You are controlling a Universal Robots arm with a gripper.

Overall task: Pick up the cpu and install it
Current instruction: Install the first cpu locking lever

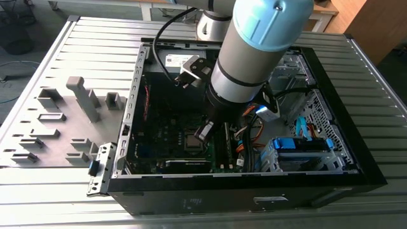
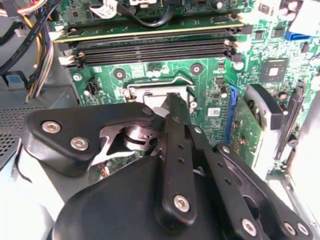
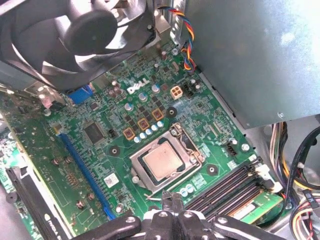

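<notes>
In the exterior view, the arm is reaching down into the open computer case (image 1: 356, 157), its gripper (image 1: 205, 131) hanging just above the cpu (image 1: 192, 141), which is sitting in its socket on the motherboard (image 1: 171, 129).

In the second wrist view, the gripper (image 2: 167, 100) is showing its fingers (image 2: 175, 115) drawn together (nothing between them) over the socket frame (image 2: 137, 90).

In the first wrist view, the cpu (image 3: 162, 162) is lying flat in the socket, and the closed, empty fingertips (image 3: 172, 200) are hovering just beside it, near the memory slots (image 3: 227, 187).
</notes>
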